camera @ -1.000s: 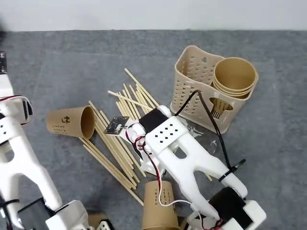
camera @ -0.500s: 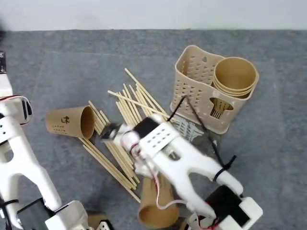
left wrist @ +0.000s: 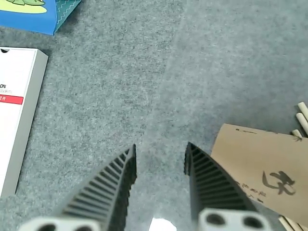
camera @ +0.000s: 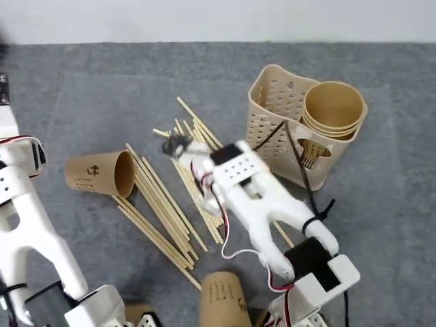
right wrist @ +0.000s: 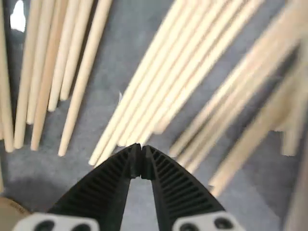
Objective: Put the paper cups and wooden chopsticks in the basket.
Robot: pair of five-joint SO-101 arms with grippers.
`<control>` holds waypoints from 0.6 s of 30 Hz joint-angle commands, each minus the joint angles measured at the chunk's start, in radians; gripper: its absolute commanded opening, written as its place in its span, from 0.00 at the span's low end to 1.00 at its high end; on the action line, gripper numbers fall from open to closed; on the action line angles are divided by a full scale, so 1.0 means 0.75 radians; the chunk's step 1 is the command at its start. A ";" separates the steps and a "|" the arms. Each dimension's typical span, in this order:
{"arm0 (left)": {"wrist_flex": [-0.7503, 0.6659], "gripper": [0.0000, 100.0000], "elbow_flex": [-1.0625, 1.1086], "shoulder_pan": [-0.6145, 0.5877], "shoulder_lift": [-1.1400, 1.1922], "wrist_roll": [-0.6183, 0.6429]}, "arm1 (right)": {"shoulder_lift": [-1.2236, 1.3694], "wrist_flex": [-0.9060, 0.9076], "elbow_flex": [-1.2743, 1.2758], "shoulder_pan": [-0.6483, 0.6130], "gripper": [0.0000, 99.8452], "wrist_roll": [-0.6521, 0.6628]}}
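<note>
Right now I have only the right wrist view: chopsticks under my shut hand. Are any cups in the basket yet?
Observer: Yes, a stack of paper cups sits upright in the basket.
Operator: Any left outside?
Observer: One cup lies on its side, across the chopsticks from the basket.
Operator: Where's the left hand?
Observer: The left hand is open and empty, right beside that cup.

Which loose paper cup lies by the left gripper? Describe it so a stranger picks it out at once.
From the beige basket, cross the spread of wooden chopsticks leftward. The paper cup lies on its side at the pile's left edge, mouth towards the chopsticks. The stacked cups stand upright in the basket, and another cup sits at the near edge.
</note>
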 commanded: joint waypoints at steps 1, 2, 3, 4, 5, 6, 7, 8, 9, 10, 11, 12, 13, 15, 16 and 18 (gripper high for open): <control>-0.020 0.16 -0.009 -0.004 -0.049 -0.008 | -0.007 0.199 -0.309 0.032 0.01 0.002; -0.020 0.16 -0.009 -0.004 -0.049 -0.008 | -0.007 0.269 -0.376 0.032 0.01 0.002; -0.020 0.16 -0.009 -0.004 -0.049 -0.008 | -0.007 0.345 -0.436 0.026 0.01 0.002; -0.020 0.16 -0.009 -0.006 -0.049 -0.008 | -0.007 0.429 -0.495 0.021 0.01 0.000; -0.020 0.16 -0.009 -0.006 -0.049 -0.008 | -0.007 0.506 -0.548 0.015 0.01 0.000; -0.020 0.16 -0.009 -0.006 -0.049 -0.008 | -0.007 0.574 -0.597 0.001 0.01 0.000; -0.020 0.16 -0.009 -0.006 -0.049 -0.008 | -0.007 0.643 -0.640 -0.007 0.01 0.000; -0.020 0.16 -0.009 -0.006 -0.049 -0.008 | -0.007 0.699 -0.669 -0.017 0.01 0.000; -0.020 0.16 -0.009 -0.006 -0.049 -0.008 | -0.009 0.709 -0.679 -0.021 0.01 -0.002; -0.020 0.16 -0.009 -0.006 -0.049 -0.008 | -0.015 0.707 -0.673 -0.021 0.01 -0.002; -0.020 0.16 -0.009 -0.006 -0.049 -0.008 | -0.026 0.707 -0.655 -0.021 0.01 -0.002; -0.020 0.16 -0.009 -0.006 -0.049 -0.008 | -0.038 0.707 -0.624 -0.021 0.01 -0.002; -0.020 0.16 -0.009 -0.006 -0.049 -0.008 | -0.052 0.707 -0.589 -0.024 0.01 -0.002; -0.020 0.16 -0.009 -0.006 -0.049 -0.008 | -0.095 0.707 -0.501 -0.048 0.01 -0.002; -0.020 0.16 -0.007 -0.006 -0.049 -0.008 | -0.126 0.707 -0.438 -0.064 0.01 -0.002; -0.023 0.16 -0.001 -0.006 -0.049 -0.008 | -0.208 0.707 -0.299 -0.107 0.01 -0.002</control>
